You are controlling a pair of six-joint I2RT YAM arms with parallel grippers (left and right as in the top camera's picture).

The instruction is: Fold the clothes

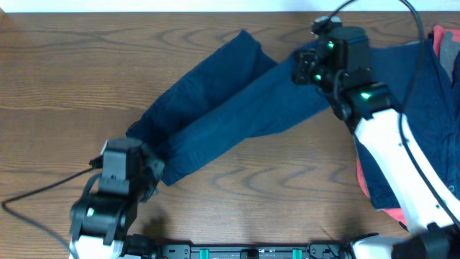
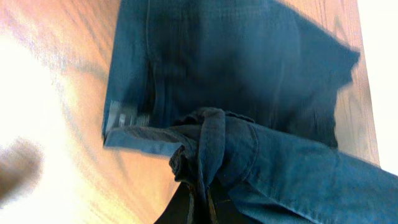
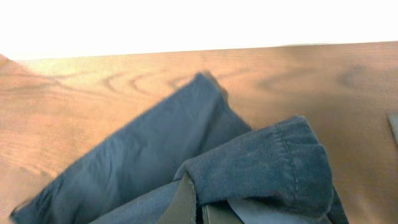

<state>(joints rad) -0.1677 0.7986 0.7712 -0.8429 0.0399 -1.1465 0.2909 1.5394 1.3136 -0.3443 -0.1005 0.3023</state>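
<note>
A pair of dark navy-blue shorts [image 1: 223, 108] lies stretched diagonally across the wooden table, partly doubled over lengthwise. My left gripper [image 1: 144, 169] is shut on the shorts' lower-left corner; in the left wrist view the fabric [image 2: 214, 146] is bunched between the fingers [image 2: 202, 199], and a small pale label [image 2: 121, 115] shows. My right gripper [image 1: 305, 68] is shut on the upper-right end of the shorts; in the right wrist view the hem [image 3: 267, 165] drapes over the fingers [image 3: 200, 208].
A pile of further clothes lies at the right edge: navy-blue fabric [image 1: 424, 93], a coral-red garment [image 1: 445, 43] and a grey piece. Black cables run from both arms. The table's far edge is close behind the right gripper.
</note>
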